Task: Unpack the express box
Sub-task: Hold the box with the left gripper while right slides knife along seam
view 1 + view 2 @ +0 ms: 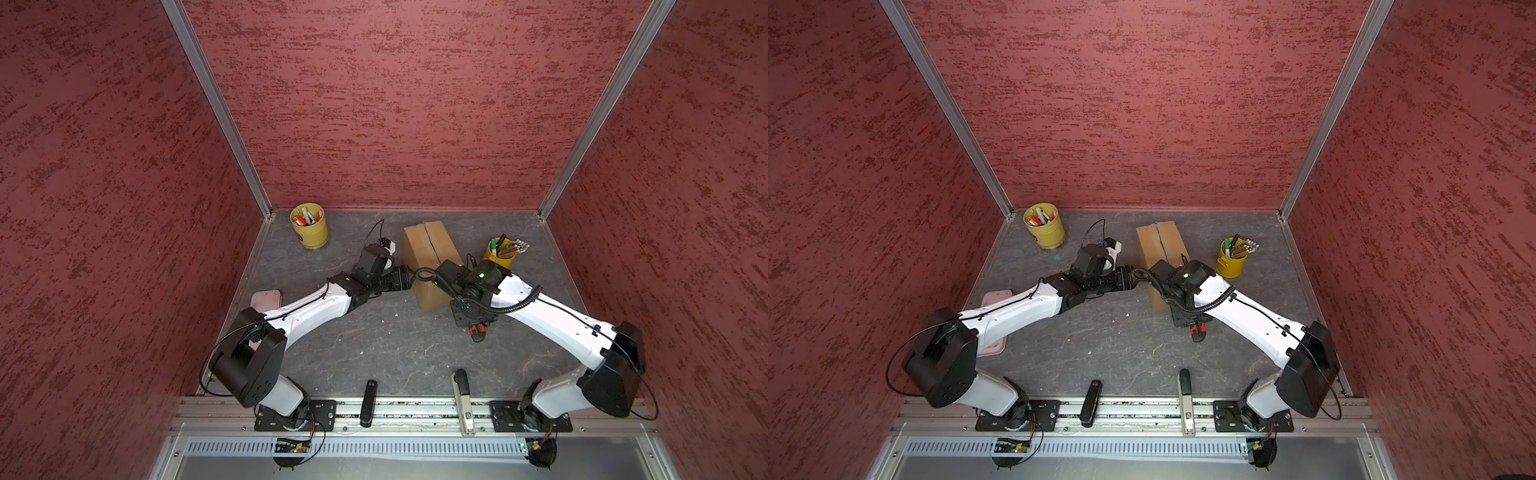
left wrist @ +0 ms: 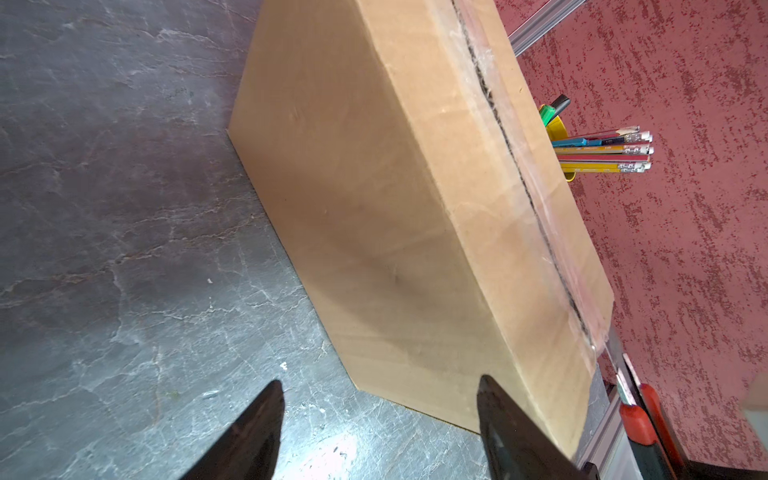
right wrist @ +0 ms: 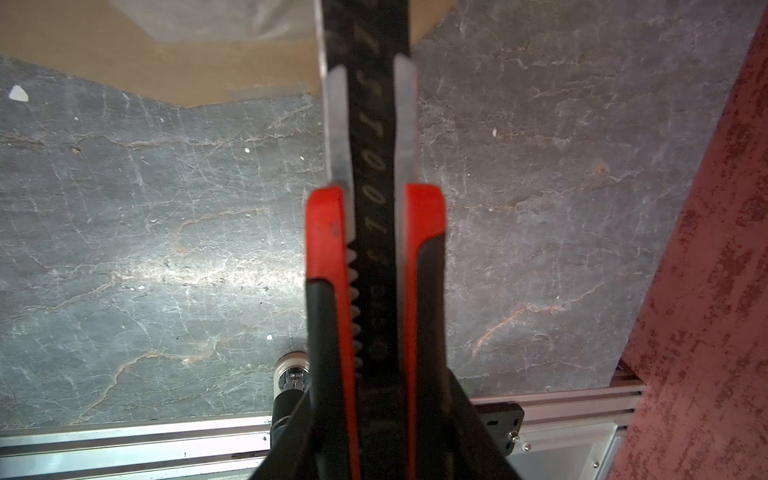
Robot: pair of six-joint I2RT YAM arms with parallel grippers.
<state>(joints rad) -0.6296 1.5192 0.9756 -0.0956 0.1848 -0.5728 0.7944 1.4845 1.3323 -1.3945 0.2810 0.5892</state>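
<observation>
Wrist views: left pincer (image 2: 380, 381) agape beside express box (image 2: 395, 208), right pincer (image 3: 380, 399) tight on knife (image 3: 376, 208).

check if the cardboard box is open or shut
Shut: on the express box the top flaps lie flat, meeting along the centre seam; none lifted.

Left pincer (image 2: 380, 380) (jaws apart) beside express box (image 2: 395, 208).

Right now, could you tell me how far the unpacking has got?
Done: the right gripper holds the utility knife. In hand: its blade is at the near end of the express box, while the left gripper stands open beside it. Left: the taped seam looks shut, so cutting, opening and emptying remain.
</observation>
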